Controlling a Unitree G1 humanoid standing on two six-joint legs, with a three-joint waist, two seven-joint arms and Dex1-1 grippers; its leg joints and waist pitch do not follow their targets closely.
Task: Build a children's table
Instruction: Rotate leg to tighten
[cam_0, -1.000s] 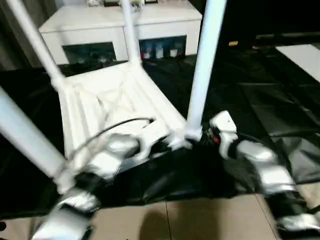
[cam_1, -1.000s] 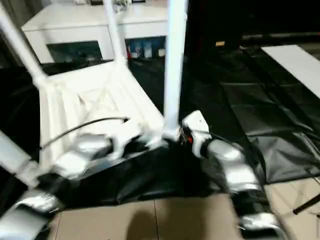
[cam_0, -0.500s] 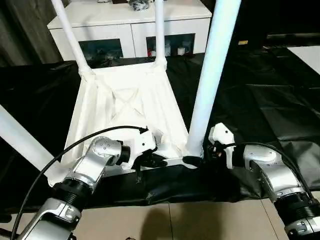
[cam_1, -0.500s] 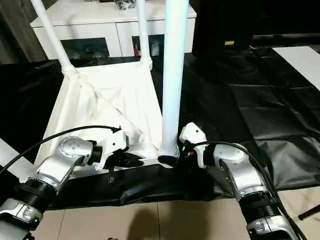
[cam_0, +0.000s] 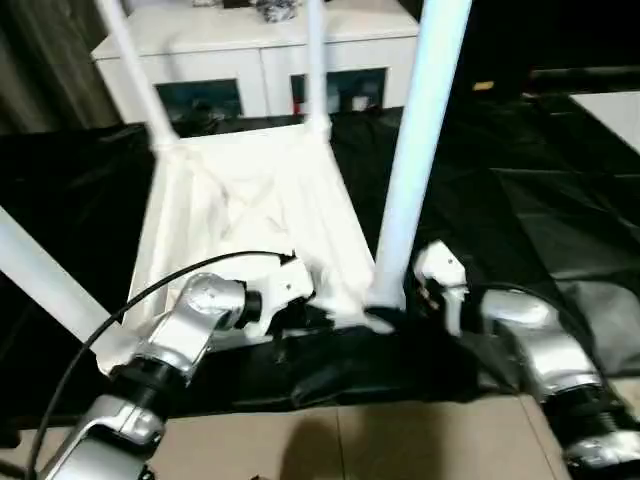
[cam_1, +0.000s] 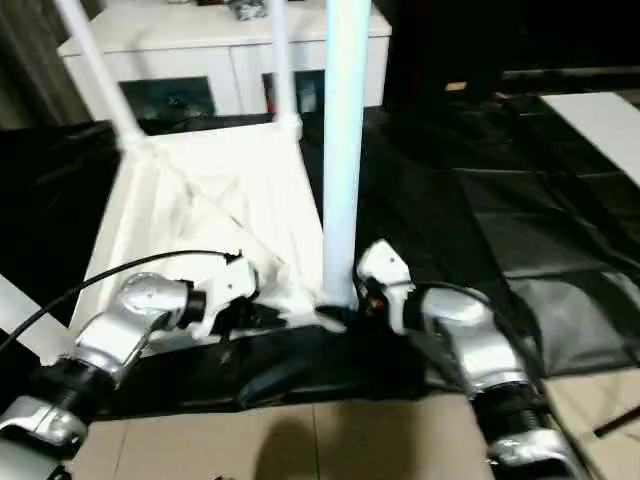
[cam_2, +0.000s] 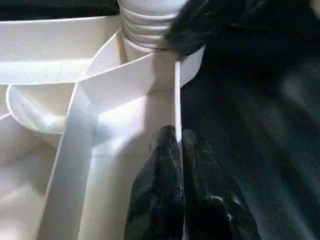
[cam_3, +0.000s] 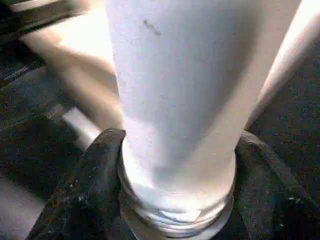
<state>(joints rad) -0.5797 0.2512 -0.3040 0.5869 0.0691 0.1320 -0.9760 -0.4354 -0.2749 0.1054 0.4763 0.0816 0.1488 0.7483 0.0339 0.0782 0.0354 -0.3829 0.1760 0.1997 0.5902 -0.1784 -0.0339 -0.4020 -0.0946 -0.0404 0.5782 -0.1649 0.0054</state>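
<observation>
The children's table (cam_0: 240, 200) lies upside down on a black sheet, ribbed underside up, with its white legs pointing upward. My left gripper (cam_0: 310, 318) is at the near edge, and its fingers (cam_2: 165, 165) are shut on the thin rim wall (cam_2: 176, 95) next to the near right leg's socket. That near right leg (cam_0: 410, 170) stands upright. My right gripper (cam_0: 395, 318) is around its threaded base (cam_3: 175, 210), with one black finger (cam_3: 92, 170) pressed against each side. Other legs rise at the far left (cam_0: 130, 70), far middle (cam_0: 315, 60) and near left (cam_0: 45, 280).
A white cabinet with glass doors (cam_0: 230, 50) stands right behind the table. The black sheet (cam_0: 540, 200) spreads to the right, where a white board (cam_0: 610, 105) lies at the far edge. Tiled floor (cam_0: 380, 440) runs along the front.
The whole picture has shaken and shifted, so the camera moved. Both grippers stay at the table's near right corner, the left on the rim and the right at the leg's base.
</observation>
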